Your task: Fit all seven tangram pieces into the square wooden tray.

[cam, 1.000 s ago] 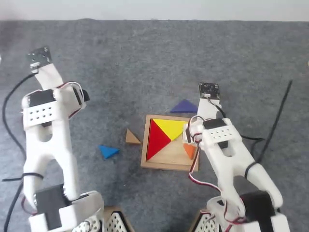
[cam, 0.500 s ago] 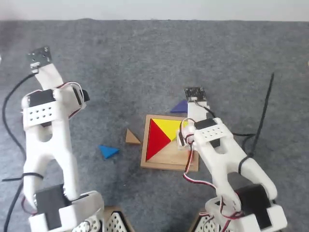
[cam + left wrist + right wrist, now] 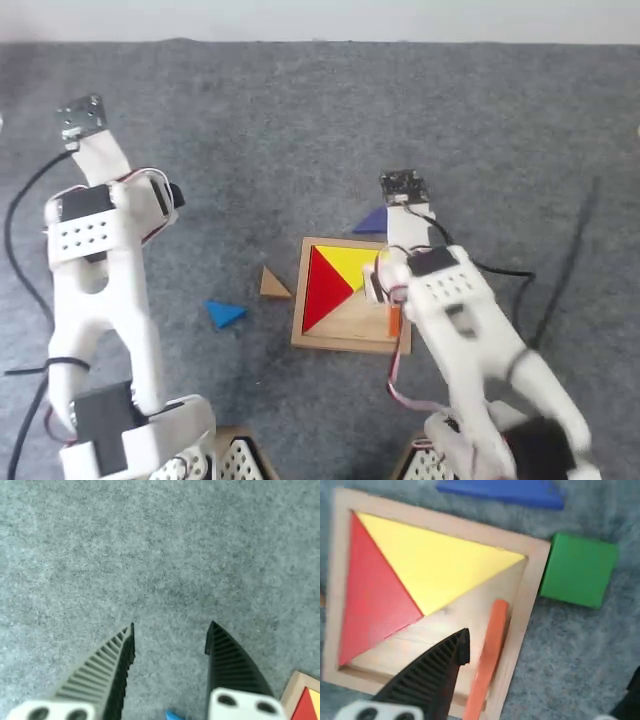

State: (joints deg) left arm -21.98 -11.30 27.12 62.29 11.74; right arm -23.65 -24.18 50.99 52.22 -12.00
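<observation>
Where orange piece (image 3: 487, 655) tilts in the tray (image 3: 532, 587), green square (image 3: 577, 570) lies outside.

Tray (image 3: 532, 597) holds red triangle (image 3: 370, 592) and yellow triangle (image 3: 432, 565); orange piece (image 3: 490, 652) tilts against rim.

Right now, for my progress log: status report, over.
Left pincer open over carpet. Right pincer open astride orange piece, which leans on edge against tray wall, not flat. Red triangle, yellow triangle seated.
</observation>
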